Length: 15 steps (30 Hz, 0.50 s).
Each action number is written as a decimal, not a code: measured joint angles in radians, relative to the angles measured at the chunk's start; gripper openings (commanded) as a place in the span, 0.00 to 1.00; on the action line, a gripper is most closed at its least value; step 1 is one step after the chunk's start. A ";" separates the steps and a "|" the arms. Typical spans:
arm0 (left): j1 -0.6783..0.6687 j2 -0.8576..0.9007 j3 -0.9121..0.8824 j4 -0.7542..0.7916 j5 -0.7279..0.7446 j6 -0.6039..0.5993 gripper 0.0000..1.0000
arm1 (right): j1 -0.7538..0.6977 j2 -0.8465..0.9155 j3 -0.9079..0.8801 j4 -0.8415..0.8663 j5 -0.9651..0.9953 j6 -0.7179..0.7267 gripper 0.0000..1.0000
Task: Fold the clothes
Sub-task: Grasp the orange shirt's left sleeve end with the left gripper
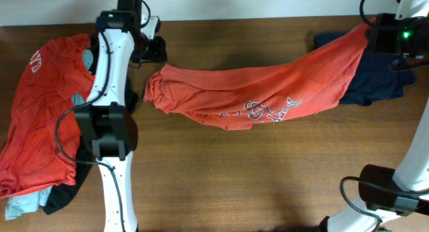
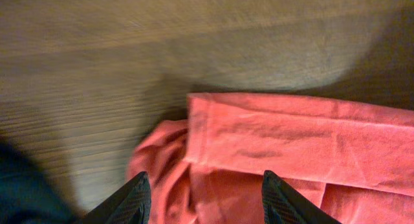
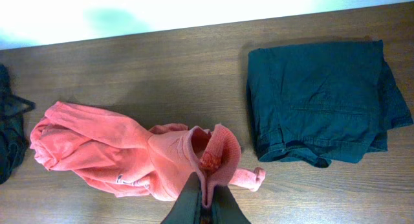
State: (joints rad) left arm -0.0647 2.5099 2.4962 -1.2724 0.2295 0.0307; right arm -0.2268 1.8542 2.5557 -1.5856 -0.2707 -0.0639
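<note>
Waiting at far left is a heap of clothes (image 1: pixel 37 118); beside it the left gripper (image 2: pixel 208 203) is hovering, jaws spread, over the bunched end of the orange-red T-shirt (image 1: pixel 268 91) lying stretched across the table (image 1: pixel 234 178). The right gripper (image 3: pixel 204 208) is pinching its other end, raised near the navy garment (image 3: pixel 323 101). Spreading the shirt flat seems to be the step in hand; next, the left gripper is needing to drop and grasp that bunched end
</note>
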 measured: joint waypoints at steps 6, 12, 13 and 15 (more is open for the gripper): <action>-0.006 0.049 0.000 0.002 0.056 -0.006 0.55 | 0.000 0.002 0.000 -0.001 0.000 0.000 0.04; -0.006 0.085 0.000 0.013 0.070 -0.006 0.55 | 0.000 0.002 0.000 -0.009 0.000 0.000 0.04; -0.006 0.089 0.000 0.017 0.069 -0.006 0.55 | 0.000 0.002 0.000 -0.008 0.000 0.000 0.04; -0.006 0.097 0.000 0.020 0.058 -0.006 0.55 | 0.000 0.002 0.000 -0.011 0.000 0.000 0.04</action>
State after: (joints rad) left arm -0.0708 2.6068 2.4962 -1.2522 0.2878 0.0246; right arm -0.2268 1.8561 2.5557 -1.5970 -0.2707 -0.0639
